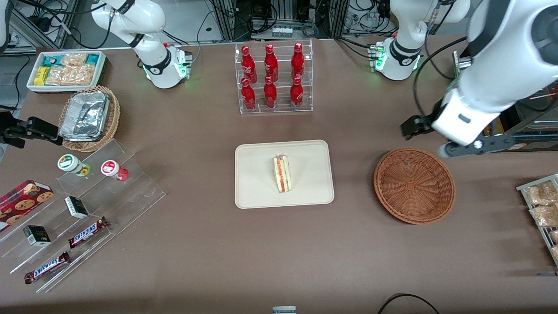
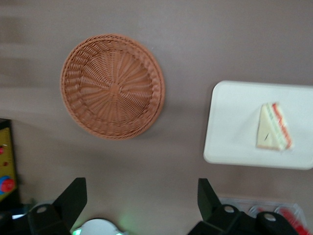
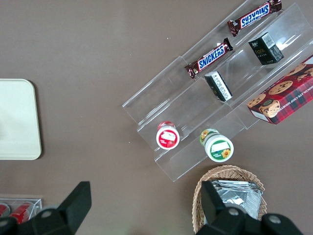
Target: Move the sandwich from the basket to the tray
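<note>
The sandwich (image 1: 282, 173) (image 2: 275, 127), a pale wedge with red and green filling at its edge, lies on the cream-white tray (image 1: 257, 174) (image 2: 234, 122) mid-table. The round reddish-brown basket (image 1: 414, 185) (image 2: 113, 86) sits beside the tray, toward the working arm's end, with nothing in it. My gripper (image 1: 414, 125) (image 2: 142, 196) hangs high above the table near the basket's rim, farther from the front camera than the basket. It is open, with only bare table showing between its black fingers (image 2: 73, 198).
A clear rack of red bottles (image 1: 274, 78) stands farther back than the tray. Toward the parked arm's end are an acrylic stand with snack bars (image 1: 83, 209), a tan wicker basket of foil containers (image 1: 89, 117) and a white snack bin (image 1: 66, 69). Packets (image 1: 542, 209) lie at the working arm's end.
</note>
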{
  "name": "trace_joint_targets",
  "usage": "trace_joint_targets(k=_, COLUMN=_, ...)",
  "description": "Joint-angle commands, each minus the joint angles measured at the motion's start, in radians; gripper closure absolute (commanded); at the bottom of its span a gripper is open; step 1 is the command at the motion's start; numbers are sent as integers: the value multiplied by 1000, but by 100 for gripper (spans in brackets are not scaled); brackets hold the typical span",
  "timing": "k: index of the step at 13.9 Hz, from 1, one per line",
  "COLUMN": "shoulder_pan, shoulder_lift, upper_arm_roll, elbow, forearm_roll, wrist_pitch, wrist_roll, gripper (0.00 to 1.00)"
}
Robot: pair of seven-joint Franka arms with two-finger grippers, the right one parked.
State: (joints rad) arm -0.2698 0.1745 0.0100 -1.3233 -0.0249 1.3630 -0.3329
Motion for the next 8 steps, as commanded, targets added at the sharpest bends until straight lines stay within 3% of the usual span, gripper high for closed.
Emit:
trace_joint_targets(k=1, shoulder_pan=44, shoulder_lift=-122, upper_arm_roll=-7, elbow=-131, forearm_roll=-3, wrist_pitch=4, wrist_roll=94, gripper=0)
trace_joint_targets(k=6, shoulder_pan=142, shoulder_lift=-237, upper_arm_roll=-7, elbow=-287, forearm_roll=-6, wrist_pitch=57, wrist_roll=219, gripper=0)
trace_joint_targets(k=8, shoulder_pan=167, shoulder_lift=-239, upper_arm_roll=-8, elbow=-286, forearm_roll=-3, wrist_pitch=64, wrist_roll=227, gripper=0)
